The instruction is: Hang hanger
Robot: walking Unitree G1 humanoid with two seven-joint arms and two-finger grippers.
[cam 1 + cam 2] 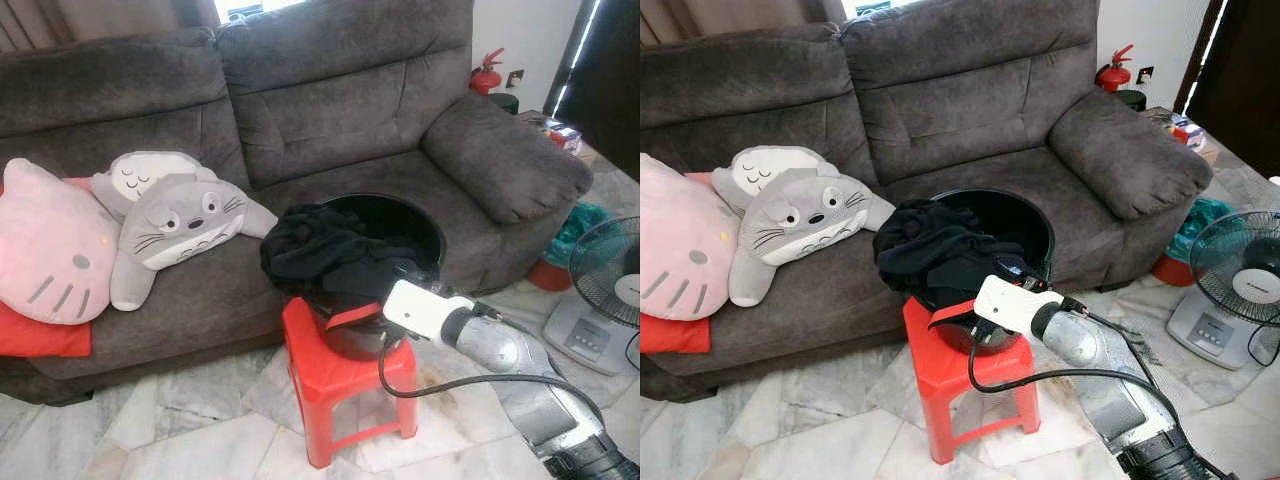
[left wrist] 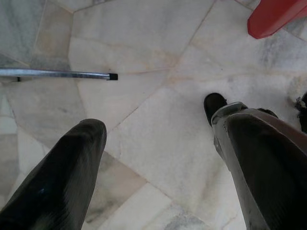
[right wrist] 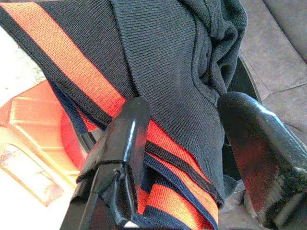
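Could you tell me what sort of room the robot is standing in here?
Most likely a home living room: a grey fabric sofa with a grey cat-like plush cushion, a marble-tiled floor and a white pedestal fan.

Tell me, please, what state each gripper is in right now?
Left gripper: open, empty, over the floor.
Right gripper: open, fingers either side of the dark garment, not clamped.

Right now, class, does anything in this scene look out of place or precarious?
Yes. A black bucket sits on a small red stool, overhanging its seat. Dark clothing spills over the bucket's rim, where the right claw is open around an orange-striped edge.
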